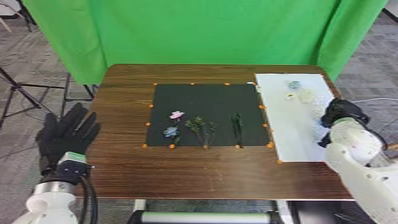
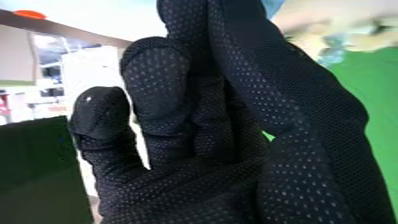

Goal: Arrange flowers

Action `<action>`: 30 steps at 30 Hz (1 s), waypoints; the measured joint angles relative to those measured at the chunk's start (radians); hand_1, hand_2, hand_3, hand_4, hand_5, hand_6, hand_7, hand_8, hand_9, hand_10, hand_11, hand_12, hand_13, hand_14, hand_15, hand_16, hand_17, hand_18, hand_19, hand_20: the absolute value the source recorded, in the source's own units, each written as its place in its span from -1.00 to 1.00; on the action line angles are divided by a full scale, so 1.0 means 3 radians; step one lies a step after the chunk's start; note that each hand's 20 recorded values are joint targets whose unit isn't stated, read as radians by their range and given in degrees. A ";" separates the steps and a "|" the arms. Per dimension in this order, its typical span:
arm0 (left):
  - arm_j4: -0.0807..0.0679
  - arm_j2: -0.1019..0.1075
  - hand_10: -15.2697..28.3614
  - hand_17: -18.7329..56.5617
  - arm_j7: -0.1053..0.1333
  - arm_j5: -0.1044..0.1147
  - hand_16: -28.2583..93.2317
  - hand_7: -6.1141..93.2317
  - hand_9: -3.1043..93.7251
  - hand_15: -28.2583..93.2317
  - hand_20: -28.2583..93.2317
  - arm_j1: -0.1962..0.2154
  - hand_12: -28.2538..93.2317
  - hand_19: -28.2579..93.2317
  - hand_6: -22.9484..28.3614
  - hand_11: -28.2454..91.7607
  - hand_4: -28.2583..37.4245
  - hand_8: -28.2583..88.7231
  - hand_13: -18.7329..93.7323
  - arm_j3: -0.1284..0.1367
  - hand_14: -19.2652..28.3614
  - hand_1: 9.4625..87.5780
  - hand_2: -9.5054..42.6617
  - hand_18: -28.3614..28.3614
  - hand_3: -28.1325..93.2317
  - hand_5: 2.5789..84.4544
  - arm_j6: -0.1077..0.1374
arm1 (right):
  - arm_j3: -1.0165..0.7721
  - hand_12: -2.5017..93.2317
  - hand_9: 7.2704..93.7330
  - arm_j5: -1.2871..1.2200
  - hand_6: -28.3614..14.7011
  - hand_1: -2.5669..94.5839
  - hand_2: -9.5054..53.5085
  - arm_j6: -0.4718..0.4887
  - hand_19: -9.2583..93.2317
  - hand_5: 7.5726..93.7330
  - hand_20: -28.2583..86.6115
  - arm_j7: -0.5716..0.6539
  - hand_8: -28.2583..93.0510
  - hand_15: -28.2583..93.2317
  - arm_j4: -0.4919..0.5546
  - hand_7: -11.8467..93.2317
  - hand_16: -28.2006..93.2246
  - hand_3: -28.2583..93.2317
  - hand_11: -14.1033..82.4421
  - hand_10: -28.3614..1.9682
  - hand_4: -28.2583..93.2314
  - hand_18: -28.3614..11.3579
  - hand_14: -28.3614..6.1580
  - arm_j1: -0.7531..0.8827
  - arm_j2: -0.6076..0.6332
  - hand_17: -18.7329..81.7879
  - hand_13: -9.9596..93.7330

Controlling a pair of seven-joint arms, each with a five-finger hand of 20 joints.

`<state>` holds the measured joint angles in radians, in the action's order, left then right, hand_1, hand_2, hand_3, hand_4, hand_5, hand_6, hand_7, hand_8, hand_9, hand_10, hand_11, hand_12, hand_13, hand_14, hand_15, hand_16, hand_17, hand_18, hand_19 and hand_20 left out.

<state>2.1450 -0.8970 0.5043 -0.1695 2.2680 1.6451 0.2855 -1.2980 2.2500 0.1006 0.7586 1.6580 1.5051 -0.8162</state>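
- In the head view, we see a black mat (image 1: 202,95) on a brown wooden table (image 1: 182,177), partly dressed with flowers.
- Along its nearer half lie a pink flower (image 1: 177,114), a blue flower (image 1: 171,132), leafy green sprigs (image 1: 195,125) and a dark green stem (image 1: 237,125); we count these as placed.
- To the right, a white sheet (image 1: 293,145) bears a pale blue flower (image 1: 294,84) and cream blossoms (image 1: 306,95), which we take to be waiting their turn.
- We judge the arrangement to be about midway, with pale flowers left to add.
- The robot's right hand (image 1: 345,111), gloved in black, is at the sheet's right edge.
- The left hand (image 1: 67,132) is beside the table's left edge, fingers straight and spread.
- The head view gives us the whole layout; the right wrist view gives us the right glove close up, fingers loosely bent and close together, thumb alongside. We see no flower in its grasp, but cannot tell what its farthest tips touch.
- That close view also brings us pale blooms (image 2: 363,39) beyond the glove, against a green curtain (image 2: 373,85).
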 measured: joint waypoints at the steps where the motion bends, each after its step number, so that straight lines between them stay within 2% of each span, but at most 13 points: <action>1: 0.0001 -0.0001 0.22 -0.67 -0.0001 -0.0001 -0.69 -0.48 -0.26 0.00 -0.40 0.0005 -0.39 -0.01 0.13 -0.21 -1.00 -0.71 -0.28 0.0002 0.34 -0.65 -0.07 0.43 0.60 -0.13 -0.0003 | 0.0002 -0.03 0.86 0.0056 0.29 0.32 -1.00 -0.0013 0.95 0.55 0.21 -0.0002 -0.44 0.40 0.0082 -0.06 0.17 0.62 -0.46 0.29 -1.00 -0.68 0.33 0.0062 0.0001 0.17 0.61; 8: 0.0020 -0.0015 0.22 -0.67 0.0004 0.0008 -0.69 -0.48 -0.26 0.00 -0.40 0.0083 -0.39 0.00 0.12 -0.21 -1.00 -0.71 -0.28 0.0063 0.33 -0.65 -0.07 0.43 0.60 -0.13 -0.0003 | 0.0400 -0.03 0.87 0.0804 0.28 0.31 -1.00 -0.0018 0.96 0.55 0.21 -0.0325 -0.42 0.40 0.0677 -0.07 0.18 0.63 -0.46 0.31 -1.00 -0.68 0.33 0.0139 0.0018 0.17 0.61; 14: 0.0019 -0.0035 0.22 -0.67 -0.0011 0.0002 -0.69 -0.48 -0.26 0.00 -0.40 0.0084 -0.40 0.00 0.12 -0.21 -1.00 -0.71 -0.29 0.0063 0.33 -0.65 -0.07 0.43 0.60 -0.13 -0.0007 | 0.0602 -0.03 0.87 0.0857 0.28 0.31 -1.00 -0.0119 0.96 0.55 0.21 -0.0735 -0.41 0.40 0.1046 -0.07 0.18 0.63 -0.46 0.32 -1.00 -0.68 0.32 -0.0087 -0.0186 0.17 0.61; 21: -0.0001 -0.0052 0.22 -0.67 -0.0090 -0.0020 -0.69 -0.48 -0.26 -0.01 -0.40 0.0030 -0.39 0.00 0.13 -0.22 -1.00 -0.71 -0.29 0.0024 0.33 -0.65 -0.07 0.43 0.60 -0.13 -0.0031 | 0.1120 -0.02 0.86 0.0392 0.28 0.31 -1.00 -0.0149 0.96 0.55 0.21 -0.0856 -0.41 0.40 0.0858 -0.07 0.19 0.63 -0.46 0.34 -1.00 -0.68 0.32 -0.0608 -0.0501 0.17 0.61; 26: -0.0027 -0.0055 0.22 -0.67 -0.0168 -0.0047 -0.69 -0.48 -0.26 -0.01 -0.40 -0.0058 -0.39 0.00 0.12 -0.22 -1.00 -0.71 -0.29 -0.0037 0.33 -0.65 -0.07 0.43 0.59 -0.12 -0.0049 | 0.1322 -0.02 0.86 0.0402 0.29 0.31 -1.00 -0.0076 0.96 0.55 0.21 -0.0953 -0.41 0.40 0.0654 -0.07 0.19 0.63 -0.46 0.34 -1.00 -0.68 0.31 -0.0759 -0.0765 0.17 0.61; 30: -0.0032 -0.0051 0.22 -0.67 -0.0195 -0.0049 -0.69 -0.47 -0.26 -0.01 -0.40 -0.0096 -0.39 0.00 0.12 -0.21 -1.00 -0.71 -0.29 -0.0065 0.33 -0.61 -0.10 0.43 0.60 -0.12 -0.0050 | 0.1485 -0.02 0.86 0.0408 0.29 0.31 -1.00 -0.0048 0.96 0.54 0.22 -0.0965 -0.41 0.41 0.0471 -0.06 0.19 0.63 -0.46 0.36 -1.00 -0.68 0.30 -0.0842 -0.0931 0.17 0.61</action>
<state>2.1354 -0.9122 0.4459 -0.1841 2.2393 1.6255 0.2703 -0.8524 2.3722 0.0862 0.4690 1.7992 1.2526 -1.0956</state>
